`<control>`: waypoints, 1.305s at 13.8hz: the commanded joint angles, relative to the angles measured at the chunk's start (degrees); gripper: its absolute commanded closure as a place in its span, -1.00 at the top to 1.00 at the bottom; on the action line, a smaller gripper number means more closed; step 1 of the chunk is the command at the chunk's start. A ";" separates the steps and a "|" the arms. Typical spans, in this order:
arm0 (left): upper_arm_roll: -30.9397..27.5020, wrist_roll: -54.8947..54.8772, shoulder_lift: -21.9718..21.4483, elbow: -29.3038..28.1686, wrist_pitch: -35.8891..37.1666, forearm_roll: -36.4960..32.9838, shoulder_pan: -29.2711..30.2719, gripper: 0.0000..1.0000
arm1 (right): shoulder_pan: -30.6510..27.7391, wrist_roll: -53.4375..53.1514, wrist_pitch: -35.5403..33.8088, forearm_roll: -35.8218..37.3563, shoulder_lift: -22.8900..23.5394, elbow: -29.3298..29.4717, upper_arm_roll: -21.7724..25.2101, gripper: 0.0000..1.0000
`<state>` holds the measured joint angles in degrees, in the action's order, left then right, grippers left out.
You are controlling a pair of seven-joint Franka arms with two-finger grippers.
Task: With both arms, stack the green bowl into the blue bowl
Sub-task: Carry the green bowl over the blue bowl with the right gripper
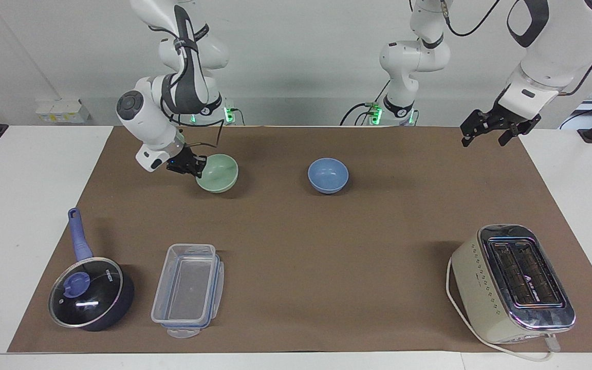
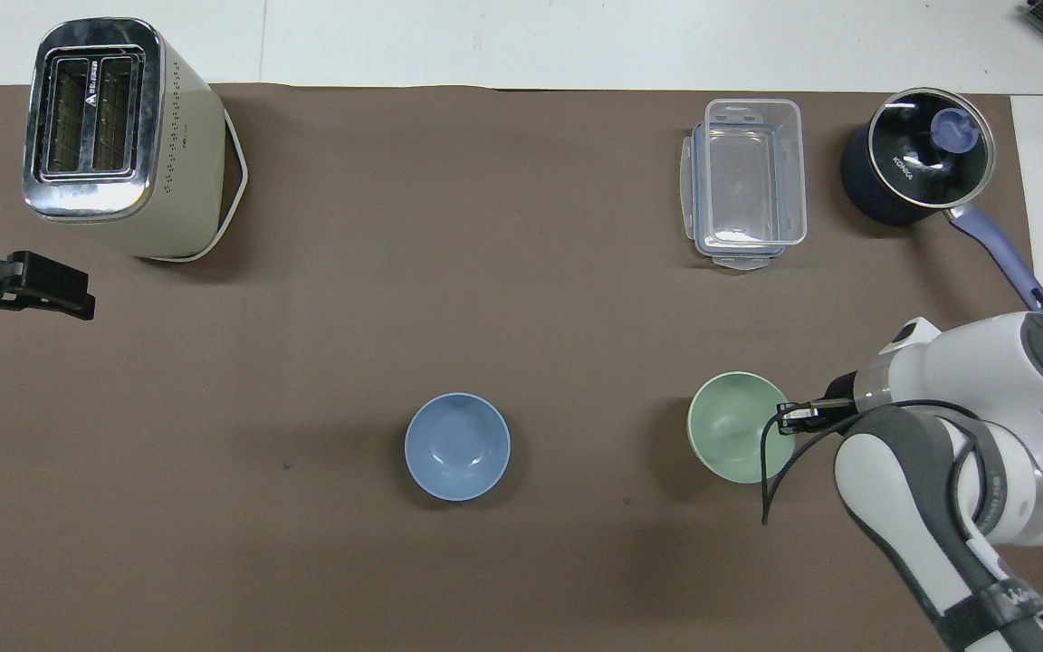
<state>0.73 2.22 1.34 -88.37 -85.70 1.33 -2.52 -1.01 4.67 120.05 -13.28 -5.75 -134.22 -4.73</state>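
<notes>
1. My left gripper [image 2: 51,292] is cut by the overhead picture's edge (only its black tips show), and my arm above it runs out of the top of the facing picture.
2. At my right gripper [image 1: 197,168], the green bowl [image 1: 218,174] hides part of my fingers, and my own wrist covers them from above.
3. My right arm leaves the overhead picture at its bottom corner.

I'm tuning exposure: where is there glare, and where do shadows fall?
Facing view: a bright glint on the saucepan's glass lid; soft shadows beside the toaster and the blue bowl. Overhead view: reflections on the toaster's chrome top and the lid.
</notes>
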 commanded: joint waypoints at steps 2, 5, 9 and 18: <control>-0.02 -0.02 0.15 0.75 1.15 0.52 0.15 1.00 | 8.54 -11.05 -0.96 -1.31 -2.16 0.97 -0.36 -1.00; -0.02 -0.02 0.15 0.75 1.15 0.52 0.23 1.00 | 15.48 -19.49 -0.08 -1.31 -1.46 3.42 -0.36 -1.00; -0.02 -0.02 0.15 0.75 1.15 0.52 0.23 1.00 | 22.70 -27.69 3.25 -1.31 0.65 7.47 -0.36 -1.00; -0.02 -0.02 0.15 0.75 1.15 0.52 0.23 1.00 | 33.87 -34.37 10.19 -3.07 12.86 17.05 -0.36 -1.00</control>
<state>0.73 2.22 1.34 -88.37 -85.69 1.33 -2.52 32.08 -28.91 129.04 -14.90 4.02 -119.94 -5.39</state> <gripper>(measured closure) 0.000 0.960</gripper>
